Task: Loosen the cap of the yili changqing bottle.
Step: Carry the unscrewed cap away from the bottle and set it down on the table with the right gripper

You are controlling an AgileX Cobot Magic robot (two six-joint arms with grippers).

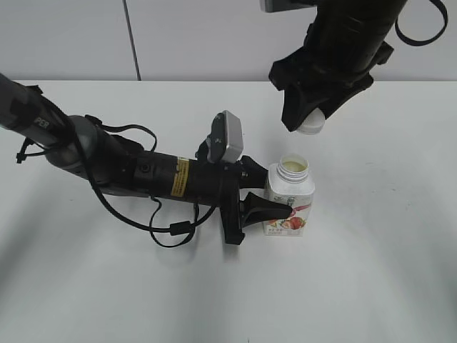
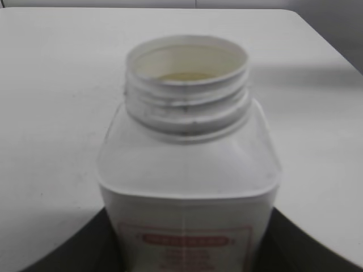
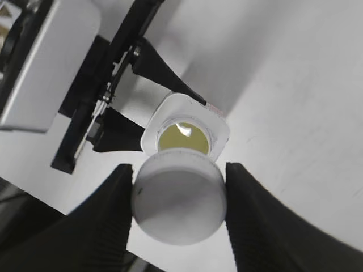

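The yili changqing bottle [image 1: 288, 200] stands upright on the white table, its neck open and pale liquid visible inside. It fills the left wrist view [image 2: 187, 175] and shows from above in the right wrist view [image 3: 184, 127]. My left gripper [image 1: 265, 193] is shut on the bottle's body from the left side. My right gripper [image 1: 308, 123] holds the white cap [image 1: 310, 126] in the air above the bottle, apart from the neck. In the right wrist view the cap [image 3: 178, 198] sits between the two black fingers [image 3: 179, 199].
The white table [image 1: 385, 250] spreads around the bottle. The left arm with its cables [image 1: 107, 164] lies across the left half of the table. A grey wall stands behind.
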